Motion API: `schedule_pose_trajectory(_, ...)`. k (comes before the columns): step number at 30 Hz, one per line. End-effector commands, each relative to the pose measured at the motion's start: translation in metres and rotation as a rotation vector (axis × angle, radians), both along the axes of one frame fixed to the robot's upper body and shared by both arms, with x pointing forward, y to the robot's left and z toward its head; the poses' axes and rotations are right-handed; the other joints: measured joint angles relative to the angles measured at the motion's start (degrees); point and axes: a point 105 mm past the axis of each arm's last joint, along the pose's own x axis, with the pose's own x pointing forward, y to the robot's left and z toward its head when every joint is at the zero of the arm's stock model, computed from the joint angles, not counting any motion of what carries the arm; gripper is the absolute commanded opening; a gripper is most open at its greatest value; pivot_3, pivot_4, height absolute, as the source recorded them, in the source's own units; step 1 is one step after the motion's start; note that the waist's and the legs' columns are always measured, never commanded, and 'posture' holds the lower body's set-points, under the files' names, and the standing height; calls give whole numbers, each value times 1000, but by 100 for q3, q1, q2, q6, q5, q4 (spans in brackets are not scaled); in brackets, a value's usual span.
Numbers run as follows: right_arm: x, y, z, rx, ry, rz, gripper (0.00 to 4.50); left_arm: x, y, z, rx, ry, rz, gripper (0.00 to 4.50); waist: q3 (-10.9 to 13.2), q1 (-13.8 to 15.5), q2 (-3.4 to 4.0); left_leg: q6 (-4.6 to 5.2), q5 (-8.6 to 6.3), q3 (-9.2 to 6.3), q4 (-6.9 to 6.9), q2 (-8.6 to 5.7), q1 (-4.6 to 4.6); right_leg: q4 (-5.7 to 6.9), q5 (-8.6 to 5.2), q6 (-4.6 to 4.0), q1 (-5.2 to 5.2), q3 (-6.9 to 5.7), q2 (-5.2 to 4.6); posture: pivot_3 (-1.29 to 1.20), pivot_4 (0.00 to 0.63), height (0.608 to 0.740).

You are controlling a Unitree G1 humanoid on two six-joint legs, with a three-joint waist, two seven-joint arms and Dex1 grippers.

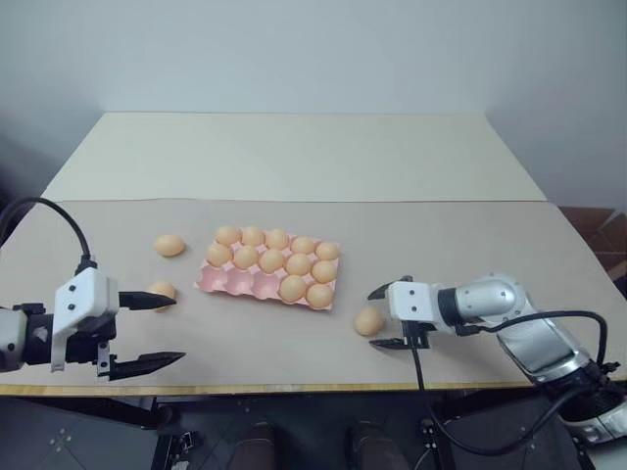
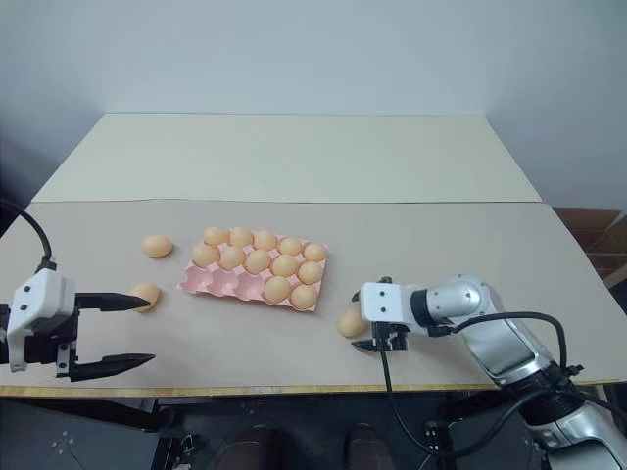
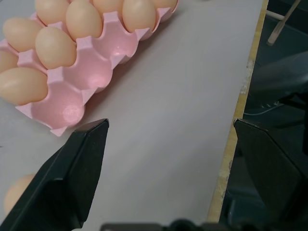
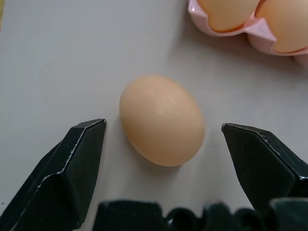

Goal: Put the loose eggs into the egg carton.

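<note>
Here, loose egg (image 4: 161,120) lies flat, long axis diagonal, between spread right fingers (image 4: 72,163).

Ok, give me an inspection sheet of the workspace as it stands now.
Surface: pale table, bare apart from the job's things.
Job's things: carton holds twelve eggs, with three front cups empty. Three loose eggs lie on the table: one left of the carton, one by the left gripper, one between the jaws of the right gripper, untouched.
Clutter: nothing seen.
Grippers: both open; left empty, right straddling its egg.
Cables: a black cable on the left arm and one on the right.
Surroundings: plain wall behind.
</note>
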Motion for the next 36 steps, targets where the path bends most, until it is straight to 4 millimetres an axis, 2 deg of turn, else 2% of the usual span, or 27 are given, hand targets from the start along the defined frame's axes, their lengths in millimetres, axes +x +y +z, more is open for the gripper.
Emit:
schedule_pose_trajectory(1, 2, 2, 7, -3, -46, 38, 3835, -1, 0, 7, 15, -38, 10, 4500, 0, 3, 0, 0, 0, 0, 0, 0, 0, 0, 0, 0, 0, 0, 0, 0, 150, 740)
schedule_pose_trajectory(6, 2, 4, 12, 11, -73, 41, 2157, -1, 0, 6, 14, -39, 16, 4500, 0, 3, 0, 0, 0, 0, 0, -1, 0, 0, 0, 0, 1, 0, -1, 0, 150, 740)
schedule_pose_trajectory(11, 0, 3, 19, 16, -92, 48, 2157, 0, 0, 6, 13, -44, 15, 4500, 0, 2, 0, 0, 0, 0, 0, 0, 0, 0, 0, 0, 1, 0, 0, 0, 150, 740)
schedule_pose_trajectory(16, 6, 11, 48, 51, -201, 52, 2157, 2, 5, 5, 20, -43, 32, 4500, 0, 2, 0, 0, 0, 0, 0, 0, 0, 0, 0, 0, 0, 0, 0, 0, 150, 740)
schedule_pose_trajectory(19, 15, 29, 74, 94, -301, 65, 2157, 1, 13, 1, 43, -21, 60, 4500, 0, -45, 0, 0, 0, 1, 0, 2, 3, 4, 1, -1, -1, 2, 2, 0, 150, 740)
schedule_pose_trajectory(24, 30, 68, 97, 142, -436, 120, 2157, -3, 23, -5, 61, 15, 86, 4500, 0, -51, 0, 0, 0, -1, -1, 9, 5, 8, 0, -4, -4, 1, 10, 0, 150, 740)
schedule_pose_trajectory(31, 39, 127, 94, 166, -519, 223, 2157, -7, 31, -12, 74, 29, 121, 4500, -2, -26, -4, 0, 0, 1, -1, 1, -20, 12, 0, -5, -29, 0, 2, 0, 150, 740)
schedule_pose_trajectory(36, 43, 151, 85, 133, -590, 297, 2157, -12, 30, -12, 73, 27, 130, 4500, -4, -23, -6, -1, 0, 5, -1, 2, -26, 22, 1, -6, -46, 4, 2, 0, 150, 740)
